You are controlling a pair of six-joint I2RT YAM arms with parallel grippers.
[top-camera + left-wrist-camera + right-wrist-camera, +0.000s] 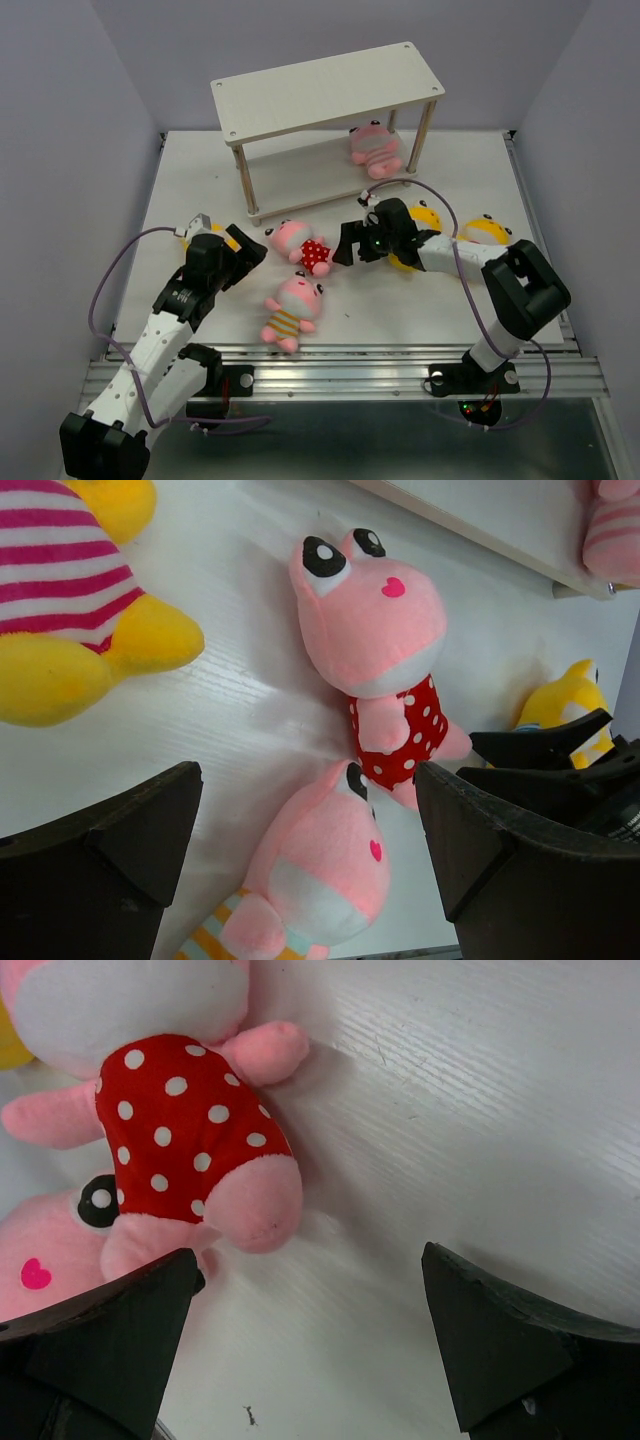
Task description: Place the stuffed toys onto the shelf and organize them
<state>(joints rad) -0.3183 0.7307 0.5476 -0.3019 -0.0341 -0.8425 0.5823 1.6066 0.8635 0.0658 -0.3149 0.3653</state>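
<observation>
The off-white two-tier shelf (325,90) stands at the back. A pink striped toy (375,148) sits on its lower board. A pink polka-dot toy (303,245) lies mid-table, with a pink toy with a yellow-striped belly (290,310) nearer me. My left gripper (250,250) is open and empty just left of them; both show between its fingers in the left wrist view, the polka-dot one (385,650) and the striped one (320,870). A yellow striped toy (70,610) lies beside it. My right gripper (345,245) is open and empty, right of the polka-dot toy (190,1120).
Two more yellow toys lie by the right arm, one (428,215) behind its wrist and one (487,230) further right. The shelf's thin legs (240,180) stand behind the toys. The table's metal front rail (340,365) runs along the near edge.
</observation>
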